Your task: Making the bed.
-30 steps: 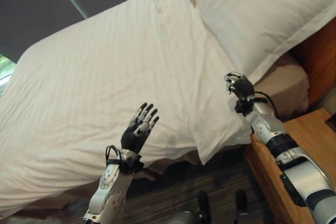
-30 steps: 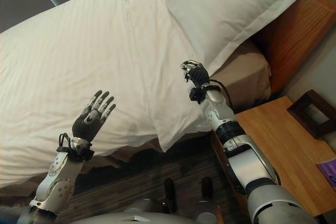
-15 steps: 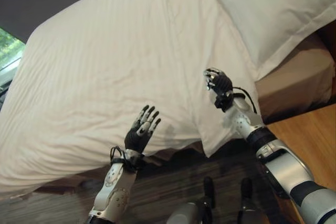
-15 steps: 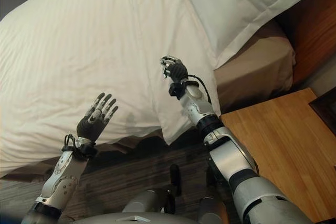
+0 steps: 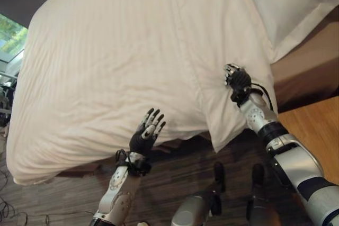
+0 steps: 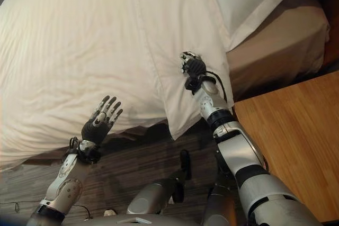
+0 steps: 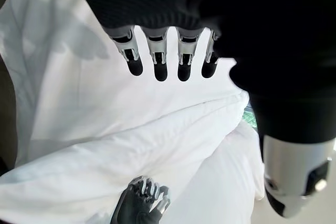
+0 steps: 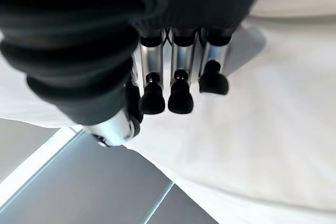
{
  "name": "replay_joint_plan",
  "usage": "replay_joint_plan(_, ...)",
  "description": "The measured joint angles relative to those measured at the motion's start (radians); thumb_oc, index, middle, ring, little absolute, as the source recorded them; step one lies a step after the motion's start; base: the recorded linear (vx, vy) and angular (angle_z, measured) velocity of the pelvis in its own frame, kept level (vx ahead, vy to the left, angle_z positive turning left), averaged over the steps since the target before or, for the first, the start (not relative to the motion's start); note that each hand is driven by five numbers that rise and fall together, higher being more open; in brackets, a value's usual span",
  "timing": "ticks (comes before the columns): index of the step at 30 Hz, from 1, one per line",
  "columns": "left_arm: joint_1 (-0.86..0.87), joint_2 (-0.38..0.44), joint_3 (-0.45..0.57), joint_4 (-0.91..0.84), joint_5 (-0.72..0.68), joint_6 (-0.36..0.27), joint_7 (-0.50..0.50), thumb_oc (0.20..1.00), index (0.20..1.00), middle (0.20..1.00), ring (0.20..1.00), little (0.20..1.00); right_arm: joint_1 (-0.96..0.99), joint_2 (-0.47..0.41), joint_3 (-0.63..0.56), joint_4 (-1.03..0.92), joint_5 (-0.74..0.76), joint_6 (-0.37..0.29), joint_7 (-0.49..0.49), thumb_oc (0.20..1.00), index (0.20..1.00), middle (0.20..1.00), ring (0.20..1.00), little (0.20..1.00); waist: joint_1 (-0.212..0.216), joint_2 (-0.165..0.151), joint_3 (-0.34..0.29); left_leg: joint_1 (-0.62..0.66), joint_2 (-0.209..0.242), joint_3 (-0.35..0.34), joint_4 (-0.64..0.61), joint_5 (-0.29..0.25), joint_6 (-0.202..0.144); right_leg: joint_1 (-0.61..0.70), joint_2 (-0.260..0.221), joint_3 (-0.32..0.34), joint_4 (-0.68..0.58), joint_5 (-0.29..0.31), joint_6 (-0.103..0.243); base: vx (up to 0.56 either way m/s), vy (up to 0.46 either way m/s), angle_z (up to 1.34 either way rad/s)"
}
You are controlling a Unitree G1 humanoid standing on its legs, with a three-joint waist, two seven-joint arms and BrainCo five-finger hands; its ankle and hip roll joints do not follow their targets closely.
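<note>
White striped duvet (image 5: pixel 106 62) covers most of the bed, bunched, its near edge hanging over the bed's side above the wood-look floor (image 5: pixel 175 178). A long fold of the duvet runs down toward me and ends in a drooping corner (image 5: pixel 220 136) that hangs past the mattress edge. White pillow (image 5: pixel 288 3) lies at the far right, overlapping the duvet's top edge. Tan fitted sheet (image 6: pixel 275 56) is exposed below the pillow, on the right. Wooden nightstand (image 6: pixel 288 141) sits at my right, beside the bed.

My right hand (image 5: pixel 237 79) is raised against the duvet fold just above the drooping corner, fingers curled in; from my right wrist view the dark tips (image 8: pixel 180 97) bend over the white cloth, but I see no cloth pinched between them, so closed, holding nothing. My left hand (image 5: pixel 145 136) is up in front of the duvet's hanging edge, fingers straight and spread, open, touching nothing I can see.
</note>
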Motion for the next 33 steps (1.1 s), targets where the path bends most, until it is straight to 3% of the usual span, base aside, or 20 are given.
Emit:
replay_joint_plan(6, 0.009, -0.057, -0.005, -0.002, 0.002, 0.000, 0.001, 1.000, 1.000, 1.000, 1.000, 1.000, 0.188, 0.158, 0.009, -0.018, 0.024, -0.027, 0.043, 0.200, 0.200, 0.200, 0.200, 0.200, -0.090, -0.021, 0.013, 0.022, -0.003, 0.036, 0.000, -0.001, -0.001, -0.011, -0.003, 0.045, 0.028, -0.016, 0.007, 0.05, 0.028, -0.19)
replay_joint_plan(8, -0.005, -0.060, -0.007, -0.002, 0.010, -0.001, 0.001, 1.000, 1.000, 1.000, 1.000, 1.000, 0.331, 0.176, 0.039, 0.050, 0.028, 0.004, 0.044, 0.200, 0.200, 0.200, 0.200, 0.200, -0.110, -0.023, 0.014, 0.021, -0.003, 0.045, 0.000, -0.002, -0.002, -0.026, -0.003, 0.059, 0.050, -0.024, 0.007, 0.01, -0.005, -0.24)
replay_joint_plan(12, -0.007, -0.073, -0.009, 0.002, 0.018, -0.002, 0.001, 1.000, 1.000, 1.000, 1.000, 1.000, 0.605, 0.083, 0.049, 0.230, 0.028, 0.084, 0.020, 0.200, 0.200, 0.200, 0.200, 0.200, -0.121, -0.033, 0.036, 0.017, -0.002, 0.056, 0.000, -0.002, -0.002, -0.039, -0.002, 0.068, 0.054, -0.021, 0.007, 0.01, 0.011, -0.12)
replay_joint_plan(15, -0.010, -0.072, 0.000, 0.034, 0.019, -0.002, 0.002, 1.000, 1.000, 1.000, 1.000, 1.000, 0.571, 0.057, 0.053, 0.221, 0.020, 0.081, 0.031, 0.200, 0.200, 0.200, 0.200, 0.200, -0.144, -0.043, 0.047, 0.017, 0.003, 0.055, 0.000, -0.003, -0.004, -0.036, 0.003, 0.073, 0.041, -0.006, 0.009, 0.00, 0.010, -0.07)
replay_joint_plan(18, -0.004, -0.072, 0.000, 0.032, 0.020, -0.003, 0.002, 1.000, 1.000, 1.000, 1.000, 1.000, 0.550, 0.048, 0.047, 0.219, 0.020, 0.077, 0.031, 0.200, 0.200, 0.200, 0.200, 0.200, -0.149, -0.042, 0.048, 0.017, 0.009, 0.054, -0.001, -0.024, -0.031, -0.038, 0.008, 0.070, 0.043, -0.001, 0.002, 0.00, 0.004, 0.02)
replay_joint_plan(27, -0.005, -0.061, 0.003, 0.031, 0.086, -0.005, 0.001, 1.000, 1.000, 1.000, 1.000, 1.000, 0.628, -0.099, 0.054, -0.048, -0.057, 0.065, 0.037, 0.200, 0.200, 0.200, 0.200, 0.200, -0.165, -0.032, 0.053, 0.031, 0.004, 0.043, -0.006, -0.019, -0.023, -0.019, 0.001, 0.055, 0.050, 0.002, 0.003, -0.01, -0.002, 0.05)
replay_joint_plan(30, 0.007, -0.060, -0.004, 0.073, 0.090, 0.001, -0.033, 1.000, 1.000, 1.000, 1.000, 1.000, 0.754, -0.177, -0.052, -0.120, -0.095, 0.056, 0.040, 0.200, 0.200, 0.200, 0.200, 0.200, -0.193, -0.054, 0.064, 0.097, 0.004, 0.006, -0.006, -0.028, -0.027, 0.067, -0.002, 0.014, 0.048, -0.019, -0.002, 0.04, -0.020, 0.33)
replay_joint_plan(33, 0.077, -0.041, -0.007, 0.078, 0.089, 0.010, -0.056, 1.000, 1.000, 1.000, 1.000, 1.000, 0.835, -0.194, -0.078, -0.160, -0.100, 0.053, 0.050, 0.200, 0.200, 0.200, 0.200, 0.200, -0.203, -0.105, 0.050, 0.134, 0.012, 0.004, -0.006, -0.047, -0.021, 0.099, 0.006, 0.018, 0.051, -0.041, 0.001, 0.07, -0.014, 0.06)
